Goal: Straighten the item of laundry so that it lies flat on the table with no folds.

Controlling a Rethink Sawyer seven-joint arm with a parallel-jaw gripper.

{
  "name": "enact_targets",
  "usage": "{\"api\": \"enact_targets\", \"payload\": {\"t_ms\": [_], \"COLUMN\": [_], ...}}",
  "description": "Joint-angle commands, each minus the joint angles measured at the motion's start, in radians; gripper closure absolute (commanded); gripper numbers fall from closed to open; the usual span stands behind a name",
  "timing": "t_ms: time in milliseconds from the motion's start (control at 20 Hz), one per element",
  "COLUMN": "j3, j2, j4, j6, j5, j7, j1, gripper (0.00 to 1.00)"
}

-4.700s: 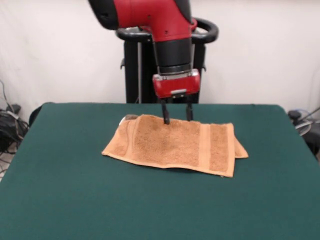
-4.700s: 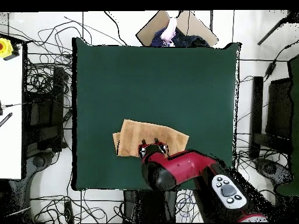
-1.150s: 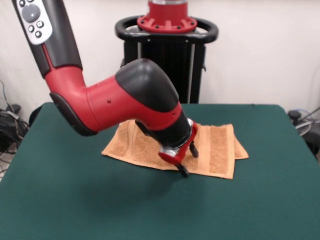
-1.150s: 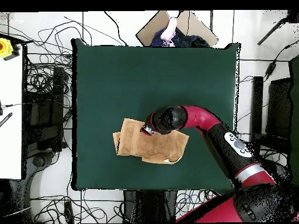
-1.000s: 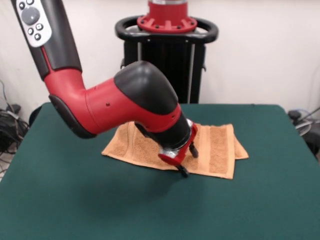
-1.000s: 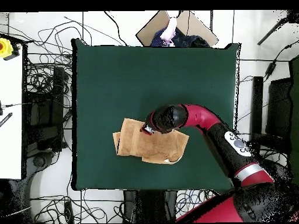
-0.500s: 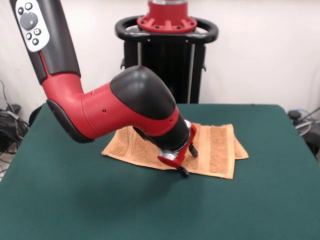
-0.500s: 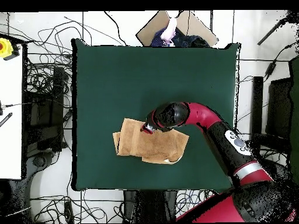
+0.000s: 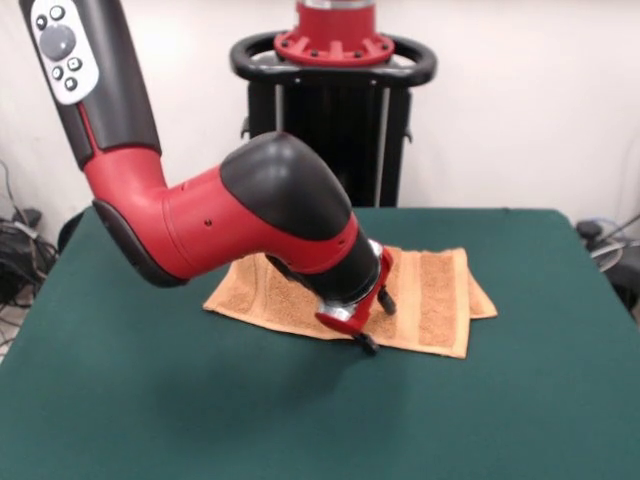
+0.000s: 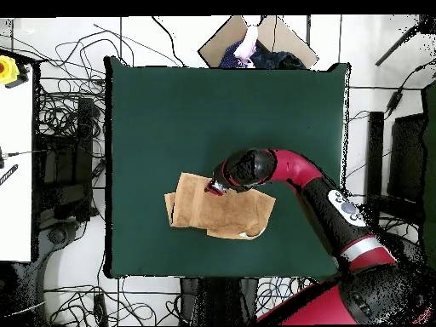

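- Front view: the claw (image 9: 372, 322) has come off the towel's far edge, swung round to its near edge and barely moved in the last second; a pinch looks imminent.
- The claw is open.
- The towel (image 9: 430, 300) lies folded mid-counter (image 9: 150, 400), with open felt on every side for spreading.

Orange-tan towel (image 9: 425, 300) with flat, smoother stripes running across it near one side. Dark green counter (image 9: 150, 400) all over, plain, no pattern. Red and black arm (image 9: 240, 215), with a red and black pincer (image 9: 376, 322).
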Motion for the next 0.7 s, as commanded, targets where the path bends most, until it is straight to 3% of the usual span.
{"api": "enact_targets", "payload": {"t_ms": [50, 250, 700], "j3": [-0.054, -0.074, -0.089], "j2": [0.116, 0.170, 0.203], "j4": [-0.214, -0.265, -0.214], "j6": [0.061, 0.167, 0.168], "j5": [-0.040, -0.010, 0.009], "j7": [-0.206, -0.237, -0.221], "j1": [0.032, 0.048, 0.041], "gripper": [0.00, 0.00, 0.00]}}
